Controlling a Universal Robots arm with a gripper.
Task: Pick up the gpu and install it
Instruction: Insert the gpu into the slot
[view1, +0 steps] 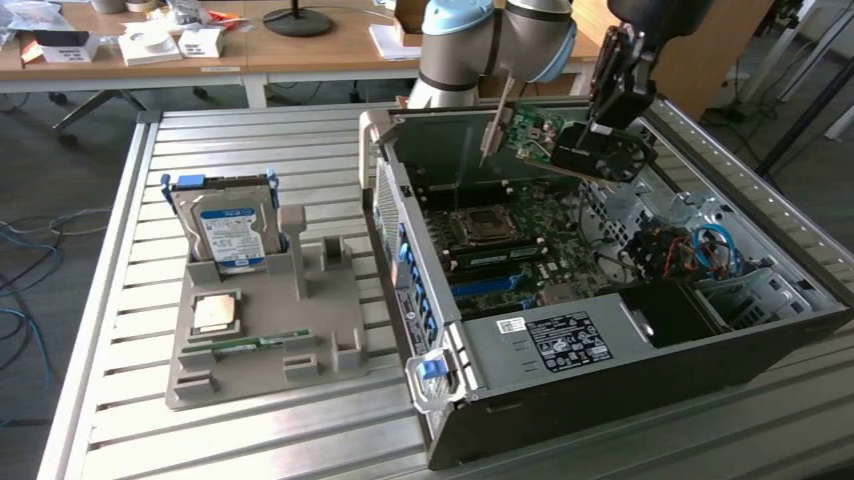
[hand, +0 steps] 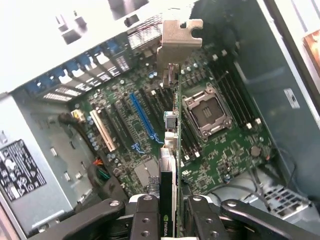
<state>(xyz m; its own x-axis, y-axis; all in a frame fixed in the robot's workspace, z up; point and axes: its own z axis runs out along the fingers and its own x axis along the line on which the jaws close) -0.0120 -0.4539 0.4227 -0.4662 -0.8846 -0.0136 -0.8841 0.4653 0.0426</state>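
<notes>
Aloft, hand (view1: 603, 125) grips gpu (view1: 545, 130) above case (view1: 641, 405) on slatted table (view1: 267, 440); desks (view1: 320, 50) behind.

1. The surface (view1: 134, 330) is a pale metal top made of long parallel slats, with a raised rail along its edges.
2. A grey moulded holder (view1: 334, 335) with slots and upright posts lies flat on it, toward the exterior view's left.
3. An open computer case (view1: 747, 345) lies on its side on the slats, toward the exterior view's right, just beside the holder.

Green-backed gpu (view1: 541, 130), edge-down, aloft over the motherboard (view1: 531, 215)
</notes>
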